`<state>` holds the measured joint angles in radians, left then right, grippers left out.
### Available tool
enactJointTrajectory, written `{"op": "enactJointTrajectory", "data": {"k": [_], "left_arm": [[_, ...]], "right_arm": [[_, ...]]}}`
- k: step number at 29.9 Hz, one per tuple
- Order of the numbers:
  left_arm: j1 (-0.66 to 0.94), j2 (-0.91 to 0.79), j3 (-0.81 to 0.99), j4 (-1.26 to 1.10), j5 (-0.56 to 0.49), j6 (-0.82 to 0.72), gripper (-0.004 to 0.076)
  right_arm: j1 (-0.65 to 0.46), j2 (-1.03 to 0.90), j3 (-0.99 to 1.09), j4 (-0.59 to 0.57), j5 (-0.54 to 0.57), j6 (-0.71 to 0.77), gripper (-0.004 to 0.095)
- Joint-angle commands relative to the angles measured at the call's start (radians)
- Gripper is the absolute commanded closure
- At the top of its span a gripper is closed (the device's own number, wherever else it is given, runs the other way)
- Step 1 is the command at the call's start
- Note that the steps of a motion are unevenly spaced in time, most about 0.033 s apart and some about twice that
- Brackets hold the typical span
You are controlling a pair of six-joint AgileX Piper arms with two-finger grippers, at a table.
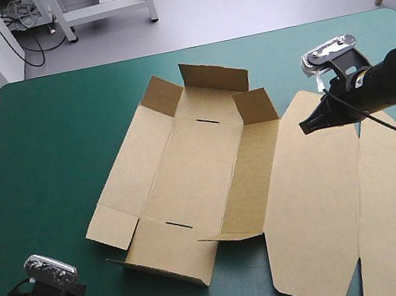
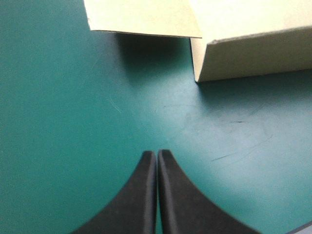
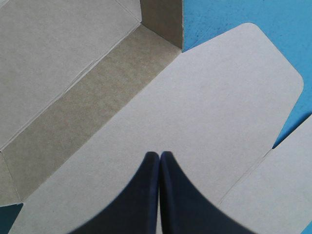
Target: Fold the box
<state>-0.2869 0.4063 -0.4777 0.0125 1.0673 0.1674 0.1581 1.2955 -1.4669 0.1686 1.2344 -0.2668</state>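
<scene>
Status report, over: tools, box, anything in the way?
Left tool shut, empty, over teal-green cover near box. Right tool shut, empty, over flat lid. Box walls partly raised. No obstruction seen.

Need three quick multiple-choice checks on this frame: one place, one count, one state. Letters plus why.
1. The right gripper is over:
A. the table's near-left corner
B. the flat lid panel
C. a raised end wall

2. Dark slots visible in the floor of the box:
A. none
B. two
C. five

3. The left gripper is:
A. shut, holding nothing
B. wide open
C. shut on the box

Answers:
1 B: its wrist view shows the flat brown panel right under the fingertips.
2 B: one slot lies toward the far end, the other toward the near end.
3 A: its fingers meet in one arch over bare teal-green cover, short of the box.
</scene>
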Motion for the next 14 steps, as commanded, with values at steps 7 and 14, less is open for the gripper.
{"op": "enactJointTrajectory", "data": {"k": [7,14], "left_arm": [[-0.001,0.008,-0.023,-0.001,-0.050,-0.002,0.0734],[-0.001,0.008,-0.023,0.002,-0.050,-0.022,0.0734]], "right_arm": [[-0.009,-0.021,-0.030,0.009,-0.071,-0.005,0.0927],[-0.009,-0.021,-0.030,0.022,-0.104,-0.005,0.0927]]}}
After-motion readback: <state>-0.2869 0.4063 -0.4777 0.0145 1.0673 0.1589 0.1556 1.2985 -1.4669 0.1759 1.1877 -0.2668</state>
